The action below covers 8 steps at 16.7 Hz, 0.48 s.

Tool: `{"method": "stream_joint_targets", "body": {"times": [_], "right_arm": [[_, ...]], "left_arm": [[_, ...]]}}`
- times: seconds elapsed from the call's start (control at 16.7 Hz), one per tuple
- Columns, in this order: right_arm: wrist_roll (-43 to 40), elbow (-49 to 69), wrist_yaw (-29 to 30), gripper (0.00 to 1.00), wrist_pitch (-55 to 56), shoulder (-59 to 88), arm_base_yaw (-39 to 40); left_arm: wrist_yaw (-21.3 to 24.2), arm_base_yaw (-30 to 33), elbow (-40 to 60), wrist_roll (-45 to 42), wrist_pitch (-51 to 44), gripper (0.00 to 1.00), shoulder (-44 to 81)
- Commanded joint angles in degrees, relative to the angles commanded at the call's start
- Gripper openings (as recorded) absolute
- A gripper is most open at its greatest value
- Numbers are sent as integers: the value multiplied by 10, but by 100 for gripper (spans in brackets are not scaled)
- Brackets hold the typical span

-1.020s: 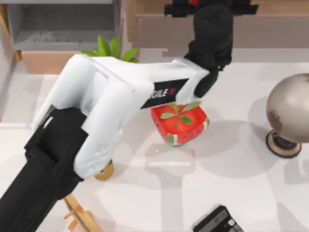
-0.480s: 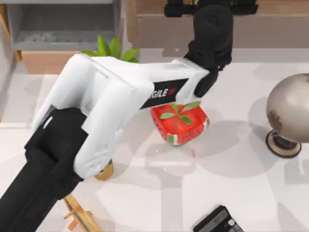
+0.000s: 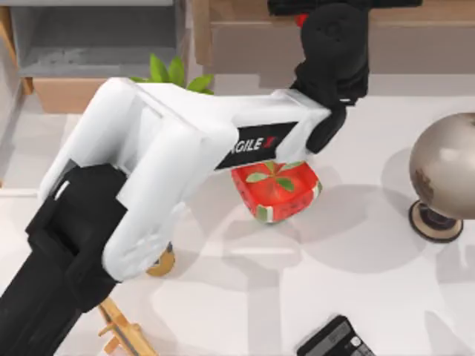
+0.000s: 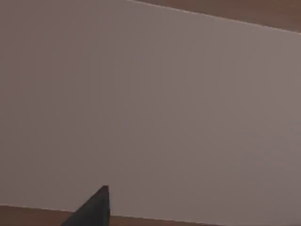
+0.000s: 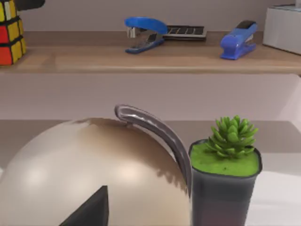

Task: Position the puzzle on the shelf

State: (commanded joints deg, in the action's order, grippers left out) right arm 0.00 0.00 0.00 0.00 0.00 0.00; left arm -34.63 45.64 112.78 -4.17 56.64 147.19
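The puzzle [image 5: 10, 35], with red and yellow squares and black lines, rests on the shelf [image 5: 141, 59] at its end. In the top view a red bit of the puzzle [image 3: 300, 19] peeks out beside my left wrist. My left arm reaches across the table to the shelf [image 3: 237, 15], with the left gripper [image 3: 343, 6] over the ledge at the frame's top edge. Its wrist view faces the shelf's grey-brown panel [image 4: 150, 103]; one fingertip [image 4: 94, 209] shows, with nothing held. My right gripper's fingertip [image 5: 89, 207] shows low in its view, holding nothing.
A red cube planter [image 3: 276, 189] stands under my left forearm. A large globe [image 3: 445, 167] is at the right, and a calculator [image 3: 334, 341] at the front. Two blue staplers [image 5: 143, 28] [image 5: 240, 40] lie on the shelf. A potted succulent [image 5: 225, 174] stands beside the globe.
My left arm has shifted a little to the right and farther over the shelf. The red bit of the puzzle now shows lower beside the wrist.
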Motion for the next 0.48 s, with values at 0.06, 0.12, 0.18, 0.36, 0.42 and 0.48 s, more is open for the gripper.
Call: {"method": "stream_joint_targets", "body": {"times": [0.06,0.12,0.18,0.36,0.42,0.48], "right_arm": [[0,0,0,100,0,0,0],[0,0,0,100,0,0,0],[0,0,0,100,0,0,0],[0,0,0,100,0,0,0],[0,0,0,100,0,0,0],[0,0,0,100,0,0,0]], "left_arm": [[16,5,-16,20,21,100,-16],[34,11,-35,43,46,100,-34],[55,16,-57,67,72,100,-54],[129,28,-134,146,157,100,-122],[157,31,-164,174,187,100,-146],[187,32,-195,203,216,100,-170]]}}
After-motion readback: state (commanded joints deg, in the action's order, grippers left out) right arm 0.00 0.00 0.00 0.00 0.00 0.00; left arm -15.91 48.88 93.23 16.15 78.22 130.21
